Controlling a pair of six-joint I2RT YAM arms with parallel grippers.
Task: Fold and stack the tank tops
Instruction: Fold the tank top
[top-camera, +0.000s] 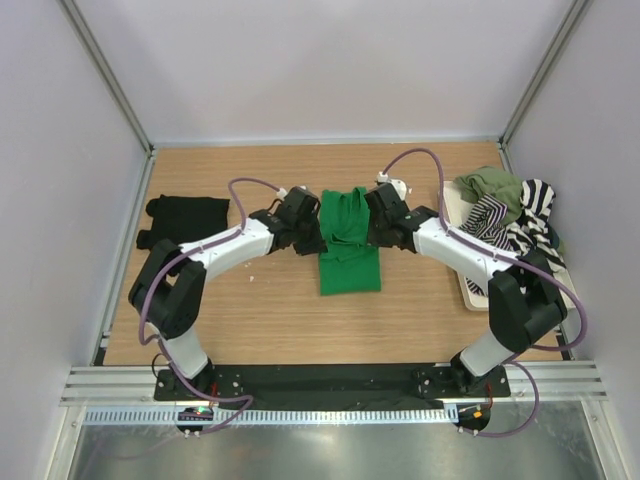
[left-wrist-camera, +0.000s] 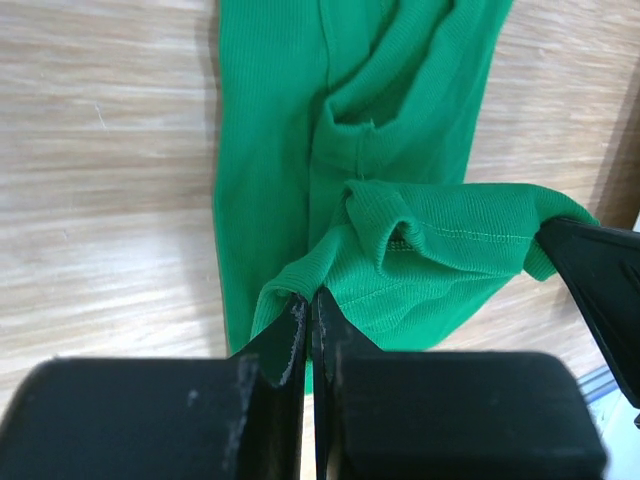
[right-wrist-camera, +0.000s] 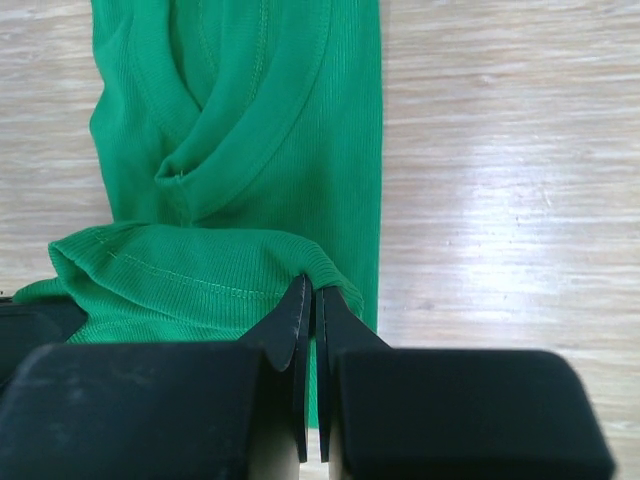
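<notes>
Green tank top (top-camera: 349, 265) is lying in the middle of the table (top-camera: 250, 320), its long axis running near to far, one hemmed edge stretching across it. Left gripper (top-camera: 308, 238) and right gripper (top-camera: 378, 232) are flanking it, equally near, each clamping tight on one end of that edge.

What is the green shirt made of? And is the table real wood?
The green tank top looks like soft ribbed knit cloth, matte: fine lines run along it, hems are stitched, it bunches. The table looks like wood or wood-print board, smooth, slightly shiny: brown grain streaks show. Real or printed, I cannot tell.
</notes>
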